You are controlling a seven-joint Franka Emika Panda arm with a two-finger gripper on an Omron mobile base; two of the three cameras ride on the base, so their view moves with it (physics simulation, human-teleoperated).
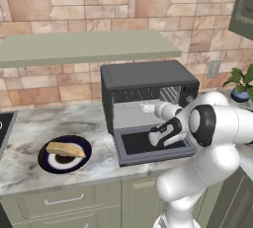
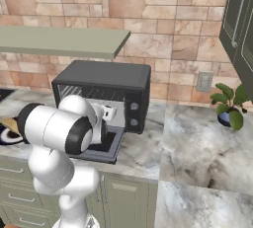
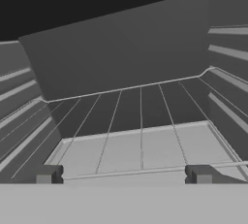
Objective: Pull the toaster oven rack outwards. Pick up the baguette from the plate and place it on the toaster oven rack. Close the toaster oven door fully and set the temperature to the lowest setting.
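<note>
The arm [image 1: 207, 138] bends at the elbow and reaches forward and left, wrist level. The gripper [image 3: 124, 174] points straight ahead, its two fingers [image 3: 48, 174] spread wide apart, holding nothing.

Home kitchen, rendered. Marble counter [image 1: 29, 165] over sage drawers [image 1: 62, 201], with a tan stone-tile wall [image 1: 74, 5] behind it. Toaster oven [image 1: 143, 81] sits on the counter under a shelf [image 1: 84, 47]; wall outlet [image 2: 203, 81] and potted plant [image 2: 228, 104] to the oven's right.
</note>
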